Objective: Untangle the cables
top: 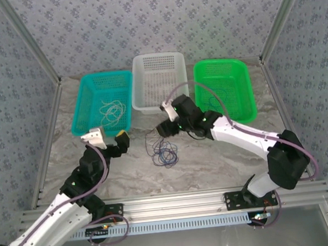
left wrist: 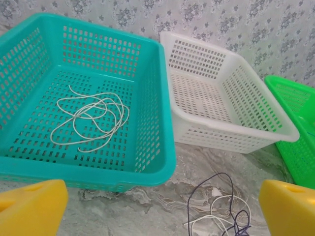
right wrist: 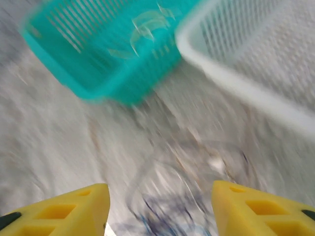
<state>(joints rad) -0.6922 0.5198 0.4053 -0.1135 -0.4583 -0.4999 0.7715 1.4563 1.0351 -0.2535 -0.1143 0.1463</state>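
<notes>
With left jaws and right jaws both spread empty, close the right jaws on one dark strand of the cables [top: 166, 155], lifting slowly.

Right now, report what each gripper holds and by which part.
Nothing is held. The left gripper and the right gripper both stand open and empty; the tangled cables lie loose on the table.

Marbled grey-white bench [top: 231, 160]. Lying on it: teal basket [top: 106, 75], white basket [top: 157, 55] and green basket [top: 219, 61], side by side along the far edge; tangle of dark and whitish cables [top: 166, 153] near the white basket.
</notes>
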